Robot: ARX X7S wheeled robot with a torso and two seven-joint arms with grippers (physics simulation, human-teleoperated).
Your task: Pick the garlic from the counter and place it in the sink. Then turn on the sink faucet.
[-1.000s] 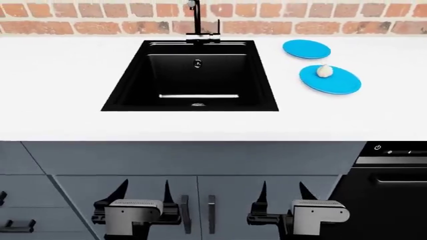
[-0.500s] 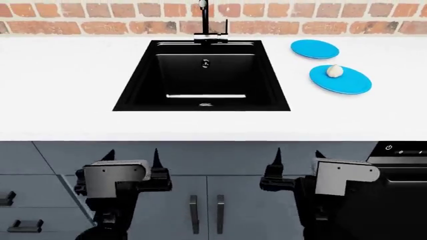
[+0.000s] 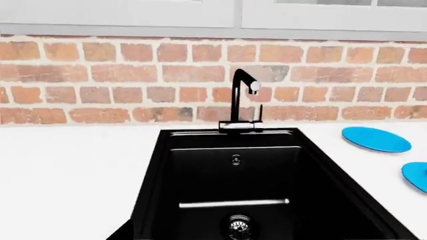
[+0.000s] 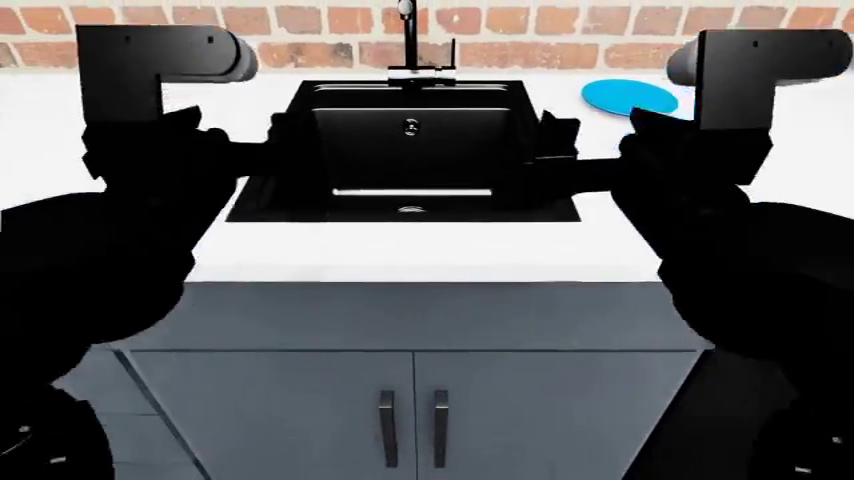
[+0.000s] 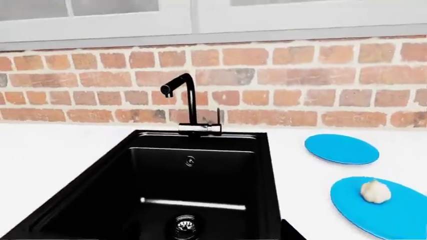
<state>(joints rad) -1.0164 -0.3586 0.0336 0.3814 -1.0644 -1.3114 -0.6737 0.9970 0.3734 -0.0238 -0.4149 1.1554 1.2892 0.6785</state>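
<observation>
The garlic (image 5: 375,191), a small cream bulb, lies on the nearer blue plate (image 5: 393,212) on the white counter (image 4: 400,250), right of the black sink (image 4: 400,160). In the head view my right arm hides it. The faucet (image 4: 406,40) stands behind the sink, its lever upright; it also shows in the left wrist view (image 3: 237,100) and the right wrist view (image 5: 190,107). My left gripper (image 4: 278,135) hangs at the sink's left edge and my right gripper (image 4: 554,140) at its right edge. Both are open and empty. One fingertip (image 3: 123,234) shows in the left wrist view and one fingertip (image 5: 291,232) in the right.
A second blue plate (image 4: 625,96) lies farther back on the counter near the brick wall (image 4: 534,20). Grey cabinet doors with handles (image 4: 411,428) sit below the counter edge. The drain (image 3: 239,225) is at the sink floor. Upper cabinets (image 5: 200,20) hang above the wall.
Both arms have risen from below the counter edge to counter height on either side of the sink. The right arm now covers the garlic's plate in the head view.
</observation>
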